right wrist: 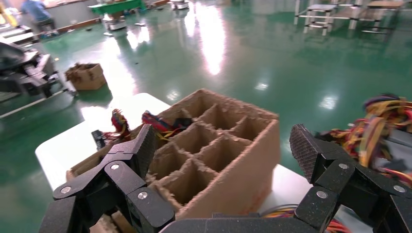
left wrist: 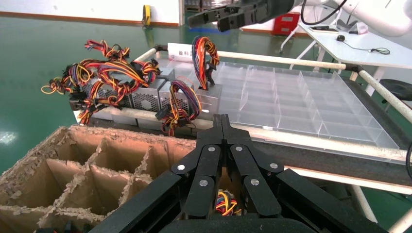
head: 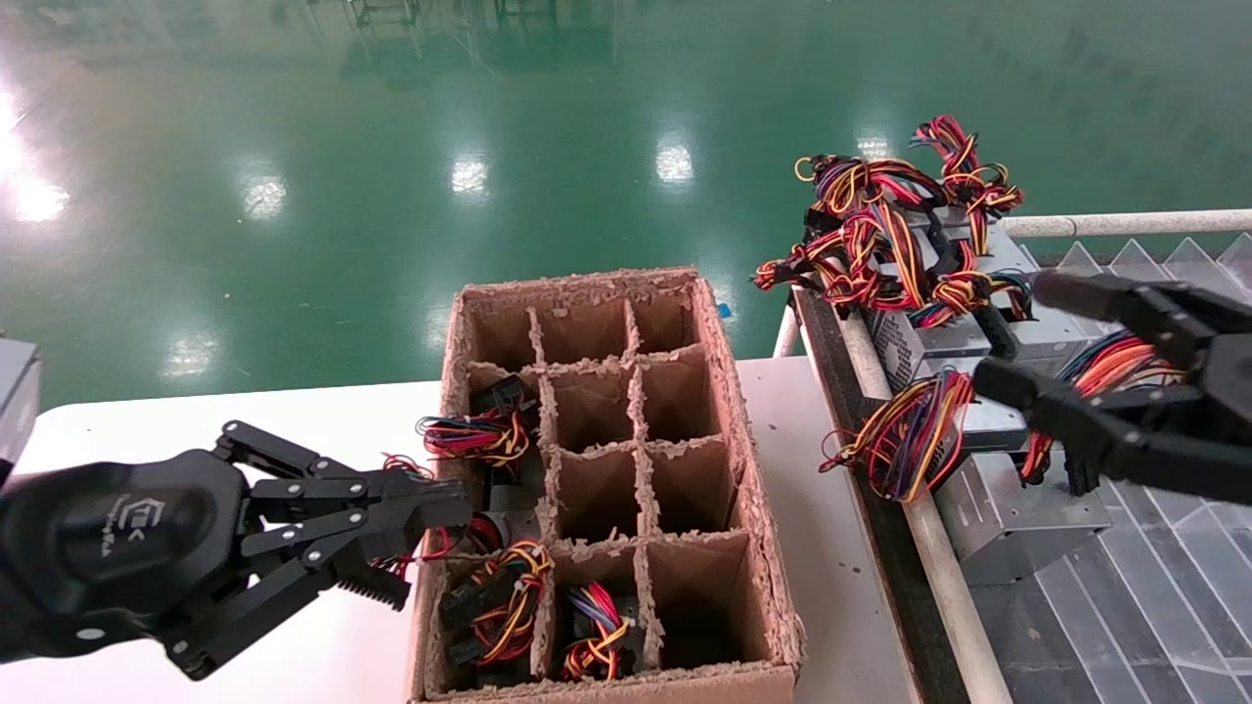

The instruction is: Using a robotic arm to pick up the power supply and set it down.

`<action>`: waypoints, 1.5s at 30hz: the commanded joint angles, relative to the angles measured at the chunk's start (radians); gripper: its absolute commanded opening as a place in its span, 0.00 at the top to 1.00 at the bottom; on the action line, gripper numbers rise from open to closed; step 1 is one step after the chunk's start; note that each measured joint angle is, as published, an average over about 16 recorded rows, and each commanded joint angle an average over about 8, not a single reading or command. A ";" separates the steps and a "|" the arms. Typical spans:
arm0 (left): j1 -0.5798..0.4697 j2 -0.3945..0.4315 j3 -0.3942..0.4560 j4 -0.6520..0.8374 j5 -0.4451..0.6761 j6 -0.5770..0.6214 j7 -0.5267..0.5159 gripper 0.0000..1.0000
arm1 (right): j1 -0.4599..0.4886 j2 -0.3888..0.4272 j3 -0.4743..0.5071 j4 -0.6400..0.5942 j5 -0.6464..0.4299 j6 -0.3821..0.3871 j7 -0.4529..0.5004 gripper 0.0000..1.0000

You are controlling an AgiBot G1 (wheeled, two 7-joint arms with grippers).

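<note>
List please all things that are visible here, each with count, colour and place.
Cardboard box: one, brown, twelve compartments, on the white table.
Power supplies in box: about four, coloured wires, left and near compartments.
Power supplies on rack: several, grey, at the rack's left edge.
Power supply with blue-purple wires: one, at the rack's near left edge.
Left gripper: black, shut, beside the box's left wall.
Right gripper: black, open, above the rack.

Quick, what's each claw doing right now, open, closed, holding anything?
Left claw: closed, empty, beside the cardboard box.
Right claw: open, empty, above the power supplies.
</note>
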 commanded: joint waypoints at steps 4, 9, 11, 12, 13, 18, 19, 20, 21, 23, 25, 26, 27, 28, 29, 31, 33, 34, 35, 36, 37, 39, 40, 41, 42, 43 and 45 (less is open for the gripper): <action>0.000 0.000 0.000 0.000 0.000 0.000 0.000 0.00 | 0.040 -0.021 -0.059 -0.005 0.018 -0.026 -0.035 0.00; 0.000 0.000 0.000 0.000 0.000 0.000 0.000 0.00 | 0.081 -0.042 -0.117 -0.010 0.036 -0.053 -0.071 0.00; 0.000 0.000 0.000 0.000 0.000 0.000 0.000 0.00 | 0.097 -0.050 -0.141 -0.012 0.043 -0.063 -0.085 0.00; 0.000 0.000 0.000 0.000 0.000 0.000 0.000 0.00 | 0.106 -0.055 -0.153 -0.013 0.047 -0.068 -0.092 0.00; 0.000 0.000 0.000 0.000 0.000 0.000 0.000 0.00 | 0.114 -0.059 -0.165 -0.014 0.050 -0.074 -0.099 0.00; 0.000 0.000 0.000 0.000 0.000 0.000 0.000 0.00 | 0.154 -0.080 -0.223 -0.019 0.068 -0.100 -0.134 0.00; 0.000 0.000 0.000 0.000 0.000 0.000 0.000 0.00 | 0.162 -0.084 -0.235 -0.020 0.072 -0.105 -0.141 0.00; 0.000 0.000 0.000 0.000 0.000 0.000 0.000 0.00 | 0.170 -0.088 -0.247 -0.021 0.075 -0.110 -0.148 0.00; 0.000 0.000 0.000 0.000 0.000 0.000 0.000 0.00 | 0.178 -0.092 -0.258 -0.022 0.079 -0.116 -0.156 0.00; 0.000 0.000 0.000 0.000 0.000 0.000 0.000 0.00 | 0.194 -0.101 -0.281 -0.024 0.086 -0.126 -0.169 0.00; 0.000 0.000 0.000 0.000 0.000 0.000 0.000 0.00 | 0.210 -0.109 -0.305 -0.026 0.093 -0.136 -0.183 0.00; 0.000 0.000 0.000 0.000 0.000 0.000 0.000 0.00 | 0.218 -0.113 -0.316 -0.027 0.097 -0.141 -0.190 0.00; 0.000 0.000 0.000 0.000 0.000 0.000 0.000 0.00 | 0.226 -0.117 -0.328 -0.028 0.100 -0.147 -0.197 0.00; 0.000 0.000 0.000 0.000 0.000 0.000 0.000 0.00 | 0.234 -0.121 -0.339 -0.029 0.104 -0.152 -0.204 0.00; 0.000 0.000 0.000 0.000 0.000 0.000 0.000 0.00 | 0.242 -0.125 -0.351 -0.030 0.107 -0.157 -0.211 0.00; 0.000 0.000 0.000 0.000 0.000 0.000 0.000 0.00 | 0.258 -0.134 -0.374 -0.032 0.114 -0.167 -0.225 0.00; 0.000 0.000 0.000 0.000 0.000 0.000 0.000 0.00 | 0.274 -0.142 -0.397 -0.034 0.121 -0.177 -0.239 0.00; 0.000 0.000 0.000 0.000 0.000 0.000 0.000 0.00 | 0.282 -0.146 -0.409 -0.035 0.125 -0.183 -0.246 0.00; 0.000 0.000 0.000 0.000 0.000 0.000 0.000 0.00 | 0.290 -0.150 -0.420 -0.036 0.128 -0.188 -0.253 0.00; 0.000 0.000 0.000 0.000 0.000 0.000 0.000 0.00 | 0.298 -0.154 -0.431 -0.037 0.132 -0.193 -0.260 0.00; 0.000 0.000 0.000 0.000 0.000 0.000 0.000 0.00 | 0.306 -0.159 -0.443 -0.038 0.135 -0.198 -0.267 0.00; 0.000 0.000 0.000 0.000 0.000 0.000 0.000 0.00 | 0.319 -0.165 -0.462 -0.040 0.141 -0.207 -0.278 0.00; 0.000 0.000 0.000 0.000 0.000 0.000 0.000 0.00 | 0.326 -0.169 -0.472 -0.041 0.144 -0.211 -0.284 0.00; 0.000 0.000 0.000 0.000 0.000 0.000 0.000 0.00 | 0.332 -0.172 -0.482 -0.041 0.147 -0.215 -0.290 0.00; 0.000 0.000 0.000 0.000 0.000 0.000 0.000 0.00 | 0.338 -0.175 -0.490 -0.042 0.150 -0.219 -0.294 0.00; 0.000 0.000 0.000 0.000 0.000 0.000 0.000 0.00 | 0.342 -0.178 -0.497 -0.042 0.152 -0.222 -0.298 0.00; 0.000 0.000 0.000 0.000 0.000 0.000 0.000 0.00 | 0.348 -0.181 -0.506 -0.043 0.155 -0.226 -0.302 0.00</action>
